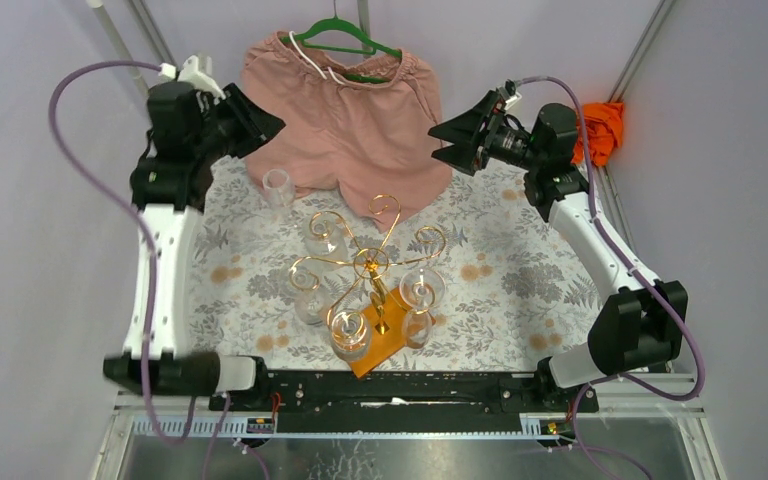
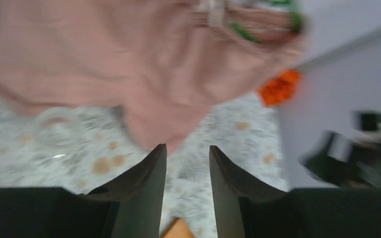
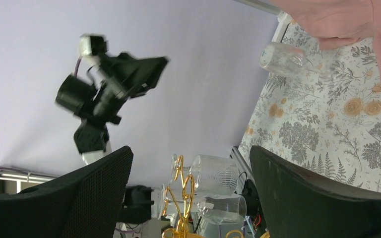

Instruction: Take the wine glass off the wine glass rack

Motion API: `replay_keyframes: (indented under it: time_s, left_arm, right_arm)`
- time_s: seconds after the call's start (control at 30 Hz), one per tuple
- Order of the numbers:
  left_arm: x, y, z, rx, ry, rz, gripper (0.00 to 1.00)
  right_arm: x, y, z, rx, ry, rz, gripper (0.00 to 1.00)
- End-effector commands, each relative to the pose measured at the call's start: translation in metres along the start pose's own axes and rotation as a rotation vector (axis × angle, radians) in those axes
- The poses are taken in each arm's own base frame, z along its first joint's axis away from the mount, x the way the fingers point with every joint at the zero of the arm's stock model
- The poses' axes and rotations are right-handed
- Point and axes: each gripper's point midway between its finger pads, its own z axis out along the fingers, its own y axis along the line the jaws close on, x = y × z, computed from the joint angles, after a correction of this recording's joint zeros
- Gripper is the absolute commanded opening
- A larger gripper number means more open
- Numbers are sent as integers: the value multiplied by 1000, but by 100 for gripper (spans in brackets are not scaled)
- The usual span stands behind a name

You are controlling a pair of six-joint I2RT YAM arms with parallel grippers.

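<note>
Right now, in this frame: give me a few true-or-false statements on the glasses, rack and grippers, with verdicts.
1. A glass sits on the table, apart from the rack. True.
2. The left gripper holds a glass. False: its fingers stand apart, with nothing between them.
3. The right gripper is open. True.
4. The rack is bare. False: several glasses hang on it.
5. The shorts hang on a red hanger. False: the hanger is green.

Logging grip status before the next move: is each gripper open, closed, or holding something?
Left gripper: partly open, holding nothing.
Right gripper: wide open, holding nothing.
</note>
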Motion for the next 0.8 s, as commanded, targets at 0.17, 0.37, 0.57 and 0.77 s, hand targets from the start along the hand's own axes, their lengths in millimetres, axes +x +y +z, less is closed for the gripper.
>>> replay_keyframes:
  time_s: [0.17,0.37,0.57,0.77]
  left_arm:
    - [51,-97,-65,662,133,-171,43]
    - [82,-81,-77,677,155,-220,43]
    - [104,-65,-81,642,189,-245,45]
    - [116,-59,-82,626,215,-248,46]
  right_arm:
    - [6,33,-15,-65,-16,-76,96]
    - [9,38,-19,-72,-28,-88,96]
    - [10,39,-21,-71,-35,-88,96]
    - [10,40,-22,-78,-45,-87,96]
